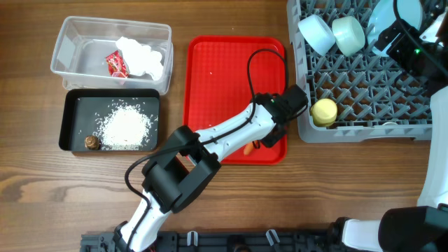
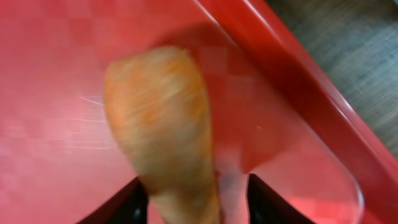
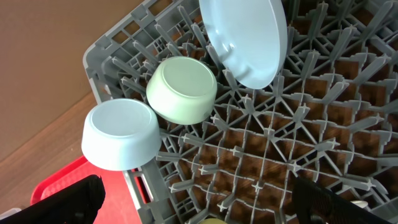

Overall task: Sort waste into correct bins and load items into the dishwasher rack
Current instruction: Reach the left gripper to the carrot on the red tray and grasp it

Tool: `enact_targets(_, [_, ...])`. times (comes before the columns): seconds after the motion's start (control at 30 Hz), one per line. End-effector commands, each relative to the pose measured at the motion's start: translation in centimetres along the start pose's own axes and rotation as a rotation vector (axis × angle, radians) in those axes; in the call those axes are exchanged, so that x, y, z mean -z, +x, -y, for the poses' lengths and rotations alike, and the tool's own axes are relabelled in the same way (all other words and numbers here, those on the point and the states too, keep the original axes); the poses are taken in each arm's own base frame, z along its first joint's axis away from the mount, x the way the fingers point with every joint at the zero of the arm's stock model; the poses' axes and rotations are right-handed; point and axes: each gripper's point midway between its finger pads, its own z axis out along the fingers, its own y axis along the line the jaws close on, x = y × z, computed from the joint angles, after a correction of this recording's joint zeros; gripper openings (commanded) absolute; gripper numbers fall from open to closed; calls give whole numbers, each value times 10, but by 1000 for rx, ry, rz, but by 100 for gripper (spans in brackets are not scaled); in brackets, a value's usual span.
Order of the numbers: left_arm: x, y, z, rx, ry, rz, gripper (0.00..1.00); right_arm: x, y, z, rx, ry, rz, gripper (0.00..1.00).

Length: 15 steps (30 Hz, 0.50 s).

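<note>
On the left of the tabletop [image 1: 28, 175] the clear tub [image 1: 70, 38] holds the red snack wrapper [image 1: 116, 64] and the crumpled white tissue [image 1: 145, 56], and the black tray [image 1: 68, 133] below it holds the rice [image 1: 126, 126] and a small brown lump [image 1: 91, 142].

The piece of waste in hand is the orange carrot [image 2: 165, 124], lying at the lower right corner of the flat red tray [image 1: 217, 84], close to its raised rim. It is likely light, stiff and smooth-skinned, tapered and rounded, so it could roll or squirt out under a pinch on the slick tray. The safest hold is probably across its thicker middle, with the fingers square to its length.

The left gripper [image 1: 260, 142] is right over it: in the left wrist view the carrot fills the frame and runs down between the two dark fingertips [image 2: 124, 208], one on each side of its near end. The jaws stand part-way open (the blur hides whether they already touch the skin), so a firm hold cannot be confirmed.

To the right, the dishwasher rack [image 1: 364, 98] carries two small bowls [image 3: 180, 90], the light blue plate [image 3: 245, 37] on edge and the yellow cup [image 1: 323, 111]. The right gripper [image 3: 199, 199] hangs above the rack, fully open and empty.
</note>
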Motion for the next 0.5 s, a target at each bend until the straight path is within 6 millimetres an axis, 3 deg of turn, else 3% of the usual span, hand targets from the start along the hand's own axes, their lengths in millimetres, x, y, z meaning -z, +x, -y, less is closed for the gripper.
enact_targets(0.0, [-5,-6,-23,24,-88,22,59,2,1,-5,22,-21,-4,100])
enact_targets(0.1, [-9,-11,-38,89,-16,36,62,2,1,-5,22,-21,-4,100])
enact_targets(0.33, [-11,1,-46,213,262,-10,45,2,2,-4,21,-19,-10,100])
enact_targets(0.47, [-7,8,-44,245,349,-37,43,2,3,-4,21,-18,-12,100])
